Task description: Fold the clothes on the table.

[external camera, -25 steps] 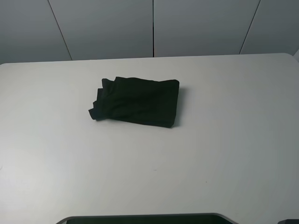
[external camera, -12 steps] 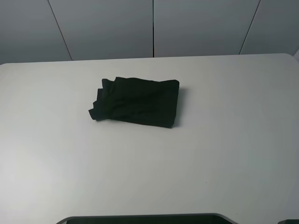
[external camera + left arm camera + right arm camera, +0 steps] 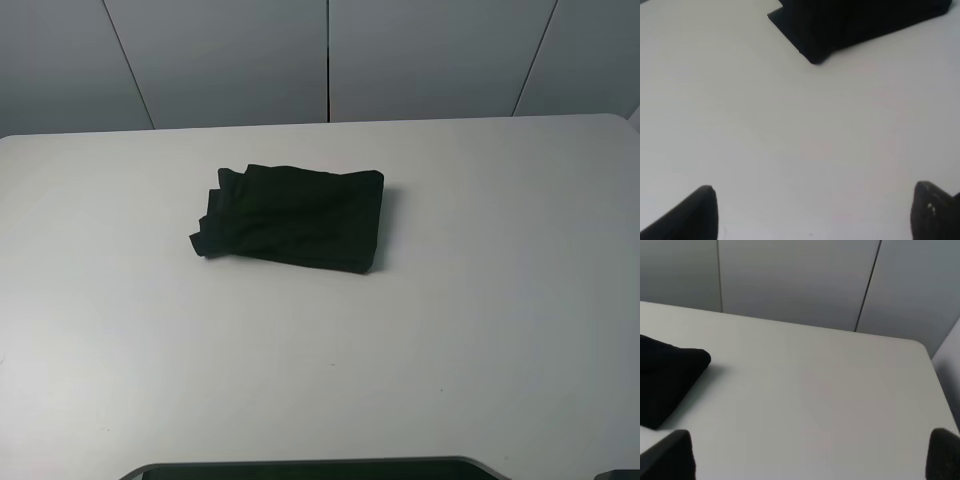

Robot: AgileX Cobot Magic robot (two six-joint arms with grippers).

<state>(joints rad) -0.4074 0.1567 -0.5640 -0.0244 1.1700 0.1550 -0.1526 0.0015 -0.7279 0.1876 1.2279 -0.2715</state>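
Two grippers were yours at this moment, and both stood spread wide with nothing between their fingers. Your left gripper [image 3: 812, 212] showed only its two dark fingertips [image 3: 695, 215] at the edge of its wrist view, far apart, hanging over bare white table [image 3: 790, 140] and touching no cloth. Ahead of it, clear of the fingertips, lay a corner of the black T-shirt [image 3: 850, 25], its folded edge resting flat on the tabletop.

Your right gripper [image 3: 810, 455] was likewise splayed, its fingertips [image 3: 670, 457] showing at the two lower corners of its wrist view, with only table surface between them. To one side you could see the rounded end of the folded shirt [image 3: 665, 375], near that gripper but not in contact with it. Beyond the table's far edge stood the grey wall panels [image 3: 800, 280].

From the high camera you saw neither gripper. The T-shirt [image 3: 295, 218] lay as a compact, roughly rectangular bundle on the table [image 3: 480, 300], a little left of centre and toward the far edge, with looser layers sticking out at its left end. No print was visible on it; it read plain black.
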